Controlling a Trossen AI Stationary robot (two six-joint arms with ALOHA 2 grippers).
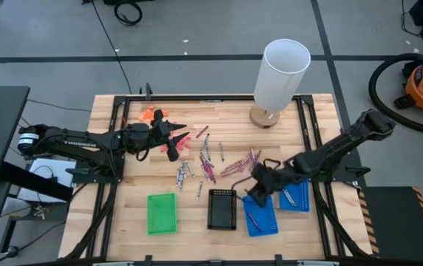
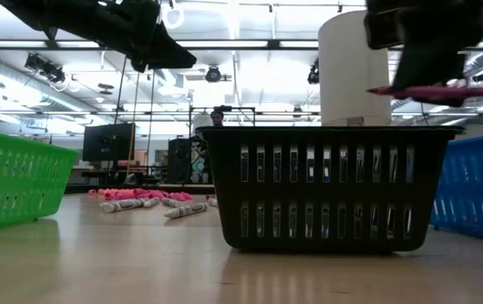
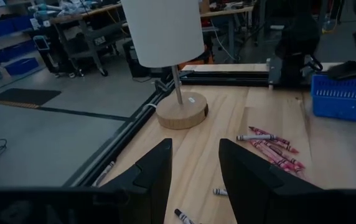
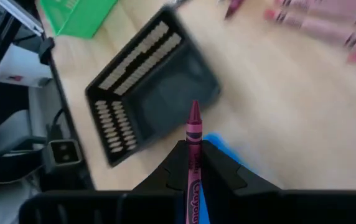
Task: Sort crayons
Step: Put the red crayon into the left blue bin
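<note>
Several crayons (image 1: 208, 161), maroon, pink and grey, lie scattered on the wooden table's middle; they also show in the low view (image 2: 153, 203) and in the left wrist view (image 3: 271, 146). My right gripper (image 1: 259, 188) is shut on a maroon crayon (image 4: 193, 146). It hovers between the black tray (image 1: 222, 209) and the near blue tray (image 1: 260, 216). My left gripper (image 1: 177, 140) is open and empty above the table's left part, left of the scattered crayons, and shows in its wrist view (image 3: 193, 168). My right gripper pinches the maroon crayon's wrapped body (image 4: 193, 163) between its two fingers. The crayon lies across the fingers, and its pointed tip (image 4: 194, 109) sticks out to one side. It is lifted clear and, in the low view (image 2: 431, 90), about level above the black tray's rim.
A green tray (image 1: 161, 213) stands near the front left, and a second blue tray (image 1: 296, 196) holds a crayon at the right. A white lamp (image 1: 278, 74) on a round wooden base (image 3: 181, 112) stands at the far middle. Orange-pink bits (image 1: 152, 114) lie at the far left.
</note>
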